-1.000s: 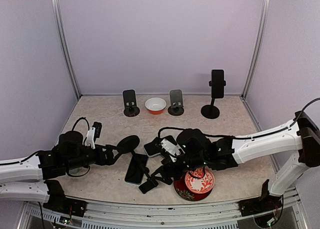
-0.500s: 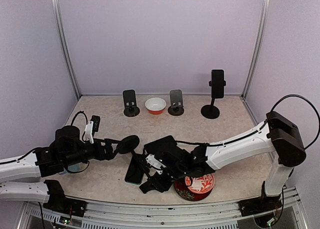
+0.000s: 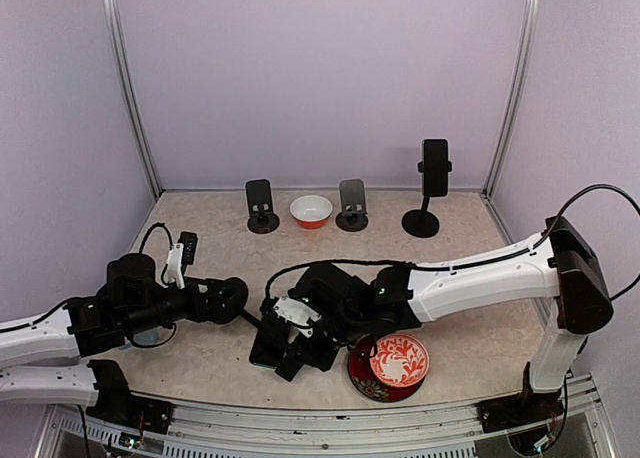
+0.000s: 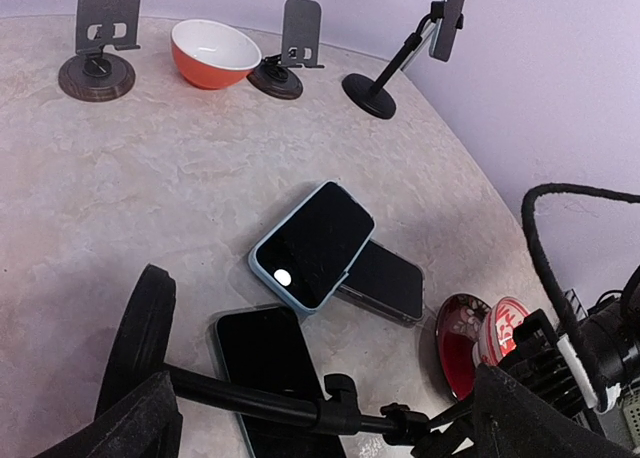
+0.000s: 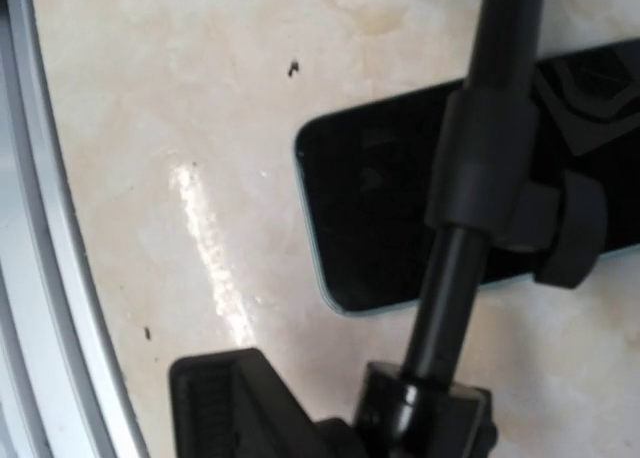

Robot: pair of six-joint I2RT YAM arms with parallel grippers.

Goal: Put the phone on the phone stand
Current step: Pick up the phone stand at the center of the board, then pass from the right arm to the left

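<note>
Two grippers on tipped phone stand point(image 4: 250, 394): my left gripper point(image 4: 325, 418) jaws wide, straddling it; right gripper point(image 3: 292, 346) near clamp end, opening unreadable. Probably righting stand first. Phone point(image 4: 262, 350) lies flat on table point(image 4: 150, 178) beneath it.

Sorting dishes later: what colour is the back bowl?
The bowl is orange outside, white inside; best in left wrist view.

Tabletop point(image 4: 150, 168): beige marbled stone-look surface, smooth, satin sheen; a bright glare streak shows at lower left of the right wrist view. Blue-cased phone point(image 4: 312, 243): glossy black glass face, pale matt case rim. Stand pole point(image 5: 490, 168): smooth matt black; plastic or metal not determinable. Bowl point(image 4: 215, 53): glossy glaze, orange outside, white inside. Rail point(image 5: 22, 278), left frame edge: bare grey metal.
</note>
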